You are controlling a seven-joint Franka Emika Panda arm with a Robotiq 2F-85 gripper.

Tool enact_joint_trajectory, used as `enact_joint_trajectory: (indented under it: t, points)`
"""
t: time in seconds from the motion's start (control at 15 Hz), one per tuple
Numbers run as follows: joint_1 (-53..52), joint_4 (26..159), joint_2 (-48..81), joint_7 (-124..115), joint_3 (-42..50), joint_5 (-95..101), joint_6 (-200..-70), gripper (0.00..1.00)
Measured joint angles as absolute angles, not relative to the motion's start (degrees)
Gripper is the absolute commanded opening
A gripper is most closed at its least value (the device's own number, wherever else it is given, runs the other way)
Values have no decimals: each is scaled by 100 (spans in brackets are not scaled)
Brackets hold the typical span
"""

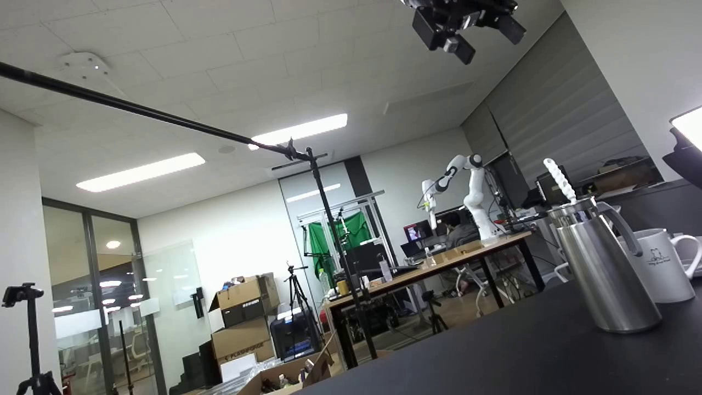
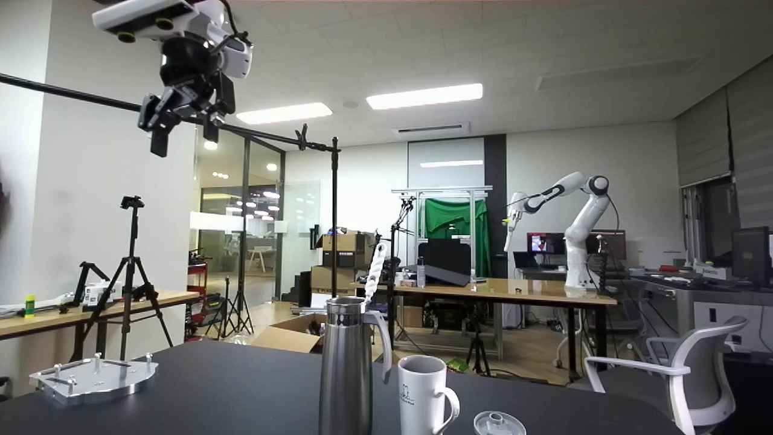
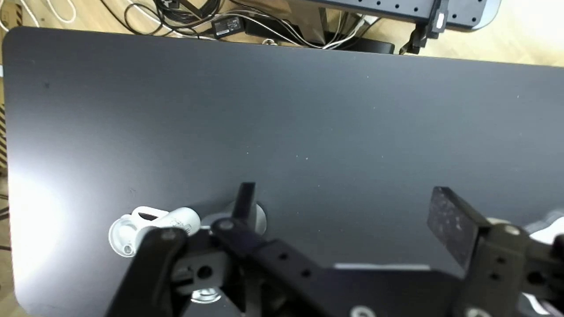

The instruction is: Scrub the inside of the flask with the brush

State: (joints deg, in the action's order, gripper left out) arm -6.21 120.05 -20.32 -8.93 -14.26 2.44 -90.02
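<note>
- One brush [image 1: 559, 181] stands in the steel flask [image 1: 609, 269] on the worktop [image 1: 493, 351].
- Grasping it seems left; whether any scrubbing is done doesn't show.
- Spread, empty fingers [image 2: 159, 144] hang at the flask's eleven o'clock in both exterior views.
- Only the wrist view shows coiled cables [image 3: 185, 15], at eleven o'clock; the brush isn't clear there.

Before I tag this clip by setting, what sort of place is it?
Likely a robotics lab: a white robot arm on a far table, a black tripod and a lit monitor.
</note>
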Motion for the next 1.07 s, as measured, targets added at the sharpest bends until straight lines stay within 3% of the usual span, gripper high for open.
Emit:
enact_joint_trajectory:
  t: [1.07]
  points:
    - [181, 11100, -555, -2152, -249, -574, -9381, 100]
